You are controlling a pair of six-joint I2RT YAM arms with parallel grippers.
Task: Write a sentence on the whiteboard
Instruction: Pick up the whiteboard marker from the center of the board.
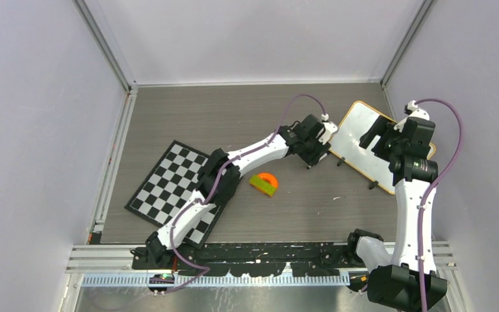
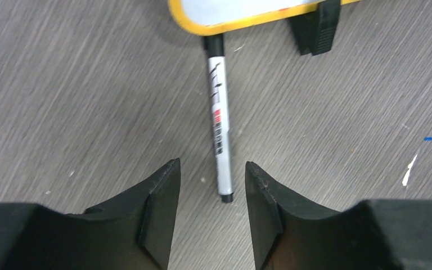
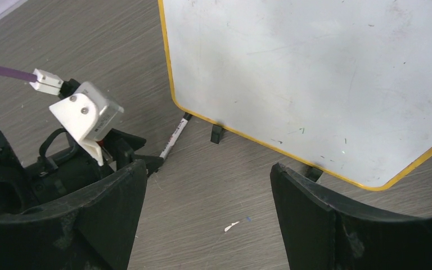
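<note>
The left pincer [image 2: 211,169] hangs spread and empty over the tail of a marker [image 2: 219,124] lying flat on the worktop [image 2: 62,84]. The marker's far end meets a corner of the whiteboard [image 2: 242,8], with a black foot [image 2: 316,28] just beside it. The right pincer [image 3: 207,169], also spread and empty, hovers at that whiteboard's near edge at the worktop's far right, while a chequered board [image 1: 172,188] and an orange-green piece [image 1: 264,184] lie leftward.

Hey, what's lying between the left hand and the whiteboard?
A marker, flat on the table: its near end sits inside the open left hand, its far end reaches the whiteboard. The left wrist view shows it.
</note>
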